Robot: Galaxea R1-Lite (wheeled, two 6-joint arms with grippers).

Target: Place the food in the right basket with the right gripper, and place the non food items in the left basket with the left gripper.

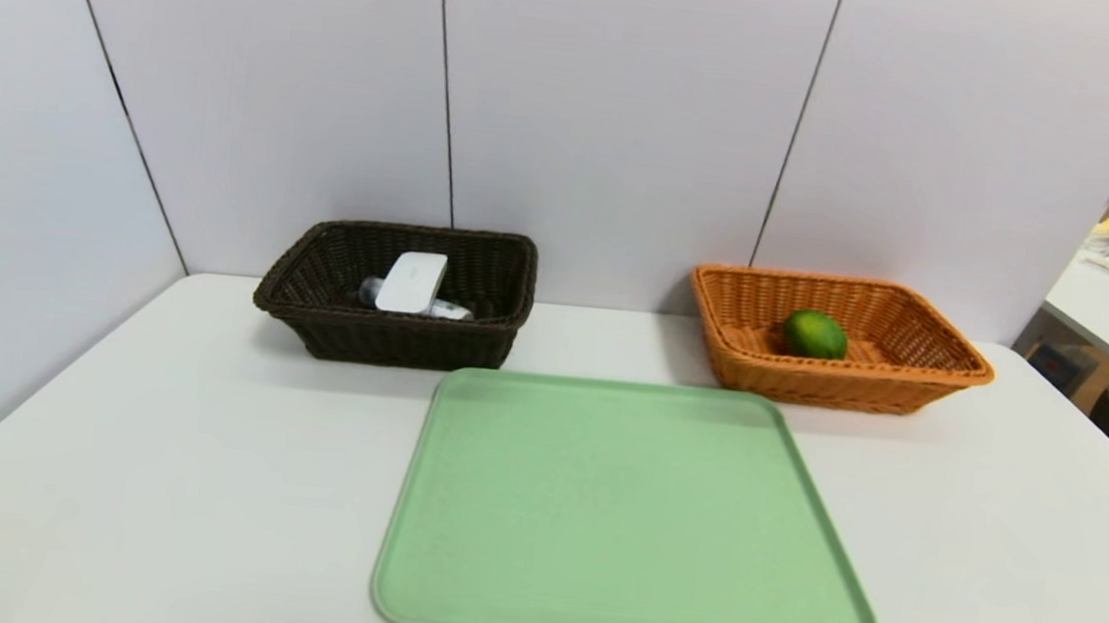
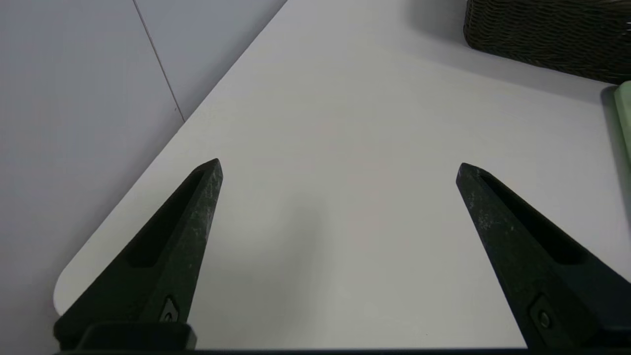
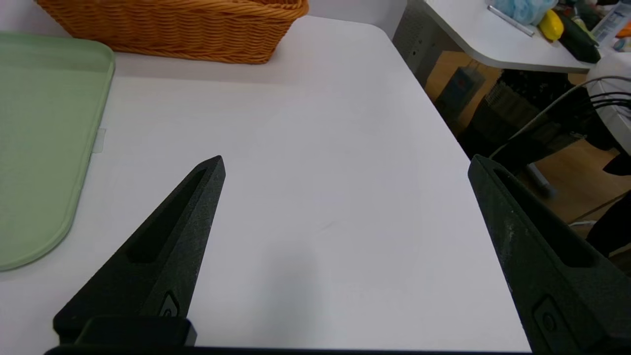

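- My left gripper (image 2: 339, 167) hangs over bare bench (image 1: 152, 437), its fingers (image 2: 187, 231) spread wide with nothing between them; the dark left basket (image 2: 547, 34) shows at the upper right of its wrist view.
- My right gripper (image 3: 345, 165) is the same: fingers (image 3: 177, 231) wide apart, empty, over bare bench, with the orange right basket (image 3: 172, 29) at the top of its wrist view.
- In the head view the green fruit (image 1: 814, 334) lies inside the right basket (image 1: 920, 384), right of centre.
- The white case (image 1: 411, 282) leans inside the left basket (image 1: 392, 337), left of centre, resting over the slim bottle (image 1: 439, 310).
- The green tray (image 1: 632, 519) in the middle foreground holds nothing, so I judge the sorting done.
- Risk from here: any fresh reach forward could clip a basket's flared rim and shove or tip it, since both look light.
- The case sits tilted; a knock to that basket could let it slide.
- On my right the bench edge (image 3: 434, 113) runs close by my outer finger, with floor and cables beyond; swinging wider there could snag.
- On my left the wall panel (image 2: 74, 98) closes in beside the bench's rounded corner.
- Open room lies over the tray and the bare bench flanking it.
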